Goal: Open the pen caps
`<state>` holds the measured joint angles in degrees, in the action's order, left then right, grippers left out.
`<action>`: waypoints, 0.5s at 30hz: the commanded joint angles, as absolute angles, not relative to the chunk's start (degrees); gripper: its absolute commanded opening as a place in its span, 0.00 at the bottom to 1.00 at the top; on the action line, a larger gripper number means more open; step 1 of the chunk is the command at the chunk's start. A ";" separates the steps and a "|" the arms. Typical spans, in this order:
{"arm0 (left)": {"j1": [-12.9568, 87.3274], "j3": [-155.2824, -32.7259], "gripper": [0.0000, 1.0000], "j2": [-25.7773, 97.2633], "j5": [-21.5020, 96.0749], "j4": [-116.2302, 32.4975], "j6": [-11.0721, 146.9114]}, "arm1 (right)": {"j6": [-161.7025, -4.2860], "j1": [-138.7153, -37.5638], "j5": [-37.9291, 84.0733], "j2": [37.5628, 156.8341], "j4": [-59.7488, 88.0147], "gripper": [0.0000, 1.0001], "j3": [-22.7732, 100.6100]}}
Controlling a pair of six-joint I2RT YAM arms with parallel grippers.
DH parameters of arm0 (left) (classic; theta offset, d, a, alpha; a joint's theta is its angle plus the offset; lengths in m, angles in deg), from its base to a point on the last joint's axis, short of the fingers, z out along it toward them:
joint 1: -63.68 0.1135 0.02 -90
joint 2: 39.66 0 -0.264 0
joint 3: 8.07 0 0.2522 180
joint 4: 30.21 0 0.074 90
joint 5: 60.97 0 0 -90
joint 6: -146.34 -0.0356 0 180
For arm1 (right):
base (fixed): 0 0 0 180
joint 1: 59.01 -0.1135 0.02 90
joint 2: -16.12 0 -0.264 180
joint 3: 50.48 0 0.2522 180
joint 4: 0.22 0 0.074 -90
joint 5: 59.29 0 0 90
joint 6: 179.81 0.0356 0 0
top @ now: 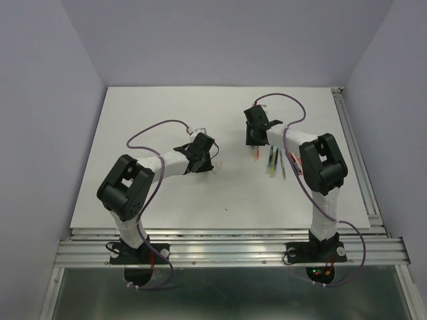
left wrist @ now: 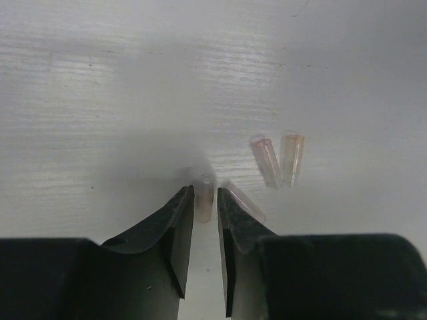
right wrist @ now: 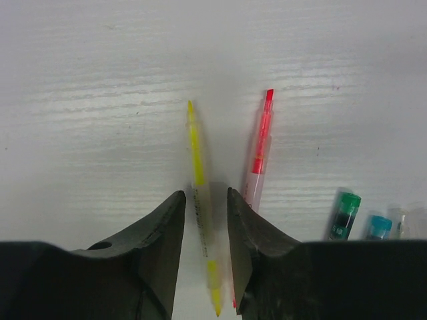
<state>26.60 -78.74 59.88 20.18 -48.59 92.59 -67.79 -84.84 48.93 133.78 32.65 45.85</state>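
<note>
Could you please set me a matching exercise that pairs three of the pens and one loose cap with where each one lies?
Things:
1. yellow pen
2. red pen
3. green-ended pen
4. pale cap

Places:
A. on the table just outside the right gripper, beside one jaw
B. between the jaws of the left gripper
C. between the jaws of the right gripper
D. next to the blue-ended pen

Pairs: 1-C, 2-A, 3-D, 4-B.
</note>
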 commanded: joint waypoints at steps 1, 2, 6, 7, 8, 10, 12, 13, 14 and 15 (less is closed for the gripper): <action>25.89 -81.42 0.33 60.00 19.01 -49.59 91.76 | -69.33 -84.68 46.28 127.57 32.70 0.38 48.37; 25.80 -81.69 0.33 60.18 19.01 -49.86 91.76 | -69.68 -84.68 45.92 125.82 32.44 0.38 47.84; 25.45 -82.04 0.36 60.36 18.92 -50.21 91.76 | -70.03 -84.68 46.35 120.46 31.47 0.45 44.68; 25.37 -82.04 0.39 60.27 18.83 -50.30 91.76 | -69.60 -84.68 46.62 119.14 31.03 0.46 42.76; 25.28 -82.04 0.40 59.92 18.83 -50.47 91.76 | -69.25 -84.59 46.88 117.91 30.94 0.47 41.78; 25.19 -81.95 0.42 59.31 18.83 -50.56 91.76 | -67.93 -84.68 48.29 113.34 30.50 0.56 39.32; 25.01 -81.95 0.48 58.08 18.92 -50.65 91.58 | -66.52 -84.68 49.95 110.00 29.62 0.72 34.93; 25.01 -81.95 0.52 57.64 18.57 -50.74 91.41 | -65.47 -84.68 50.22 106.85 29.19 0.79 33.44; 24.93 -81.87 0.57 56.33 18.57 -50.91 91.23 | -64.77 -84.68 51.09 105.43 28.49 0.95 30.38; 24.84 -81.78 0.60 55.70 18.57 -51.00 91.15 | -63.80 -84.68 51.45 104.11 28.13 1.00 28.95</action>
